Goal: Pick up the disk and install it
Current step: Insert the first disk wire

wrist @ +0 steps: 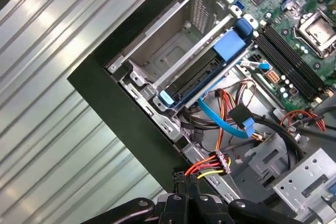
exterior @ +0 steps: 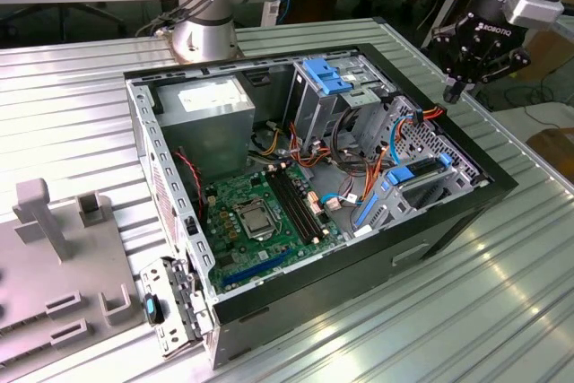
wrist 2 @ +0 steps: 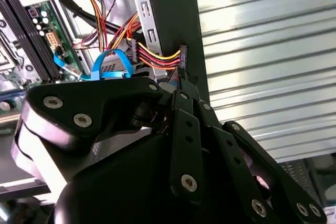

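- Exterior view's left: a grey fixture plate [exterior: 54, 257] lies on the ribbed metal tabletop [exterior: 72, 87], beside the open computer case [exterior: 359, 266].
- Inside the case, the power supply [exterior: 211, 105] stands at the far wall. The motherboard [exterior: 260, 213] lies flat on the case floor.
- The disk [exterior: 369, 211] sits in the drive cage at the case corner toward the exterior view's right, just past the motherboard.
- The disk is seen edge-on. In the first wrist view its blue side rail [wrist: 205, 77] marks the long axis, which runs from the black case wall inward toward the motherboard. Which face is up cannot be told.
- A red, orange and yellow cable bundle [wrist: 210, 163] reaches the case rim beside the cage.
- The pincer [exterior: 453, 89] hangs over that rim, close above the cable connector and apart from the disk. Its fingers are pressed together with nothing between them.
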Robot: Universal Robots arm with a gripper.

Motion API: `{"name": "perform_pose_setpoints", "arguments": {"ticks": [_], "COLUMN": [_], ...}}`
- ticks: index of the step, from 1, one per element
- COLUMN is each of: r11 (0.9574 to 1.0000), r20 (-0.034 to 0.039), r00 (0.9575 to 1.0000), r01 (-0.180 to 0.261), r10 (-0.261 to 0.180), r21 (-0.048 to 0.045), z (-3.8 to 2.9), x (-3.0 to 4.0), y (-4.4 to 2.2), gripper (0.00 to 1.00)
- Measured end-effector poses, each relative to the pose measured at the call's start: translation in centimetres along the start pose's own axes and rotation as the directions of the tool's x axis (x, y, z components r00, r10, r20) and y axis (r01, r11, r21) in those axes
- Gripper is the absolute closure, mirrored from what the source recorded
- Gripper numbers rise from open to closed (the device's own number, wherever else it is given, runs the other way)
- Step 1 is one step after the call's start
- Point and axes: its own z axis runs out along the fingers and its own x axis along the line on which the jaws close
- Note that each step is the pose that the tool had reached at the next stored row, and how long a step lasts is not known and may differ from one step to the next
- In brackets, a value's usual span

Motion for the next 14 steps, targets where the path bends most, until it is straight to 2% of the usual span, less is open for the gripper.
{"name": "perform_pose_setpoints", "arguments": {"ticks": [4, 6, 8, 10, 14], "r11": [0.9962, 0.9891, 0.9844, 0.9769, 0.957], "r20": [0.0003, 0.0001, -0.0018, -0.003, -0.0037], "r00": [0.9962, 0.9891, 0.9844, 0.977, 0.9572], "r01": [0.087, 0.147, 0.176, 0.213, 0.29], "r10": [-0.087, -0.147, -0.176, -0.213, -0.29], "r21": [0.006, 0.0099, 0.0089, 0.0099, 0.0155], "z": [0.08, 0.13, 0.15, 0.16, 0.23], "x": [-0.01, -0.01, -0.01, -0.01, -0.02], "y": [0.0, 0.0, 0.0, 0.0, -0.01], "gripper": [0.89, 0.89, 0.89, 0.89, 0.89]}}
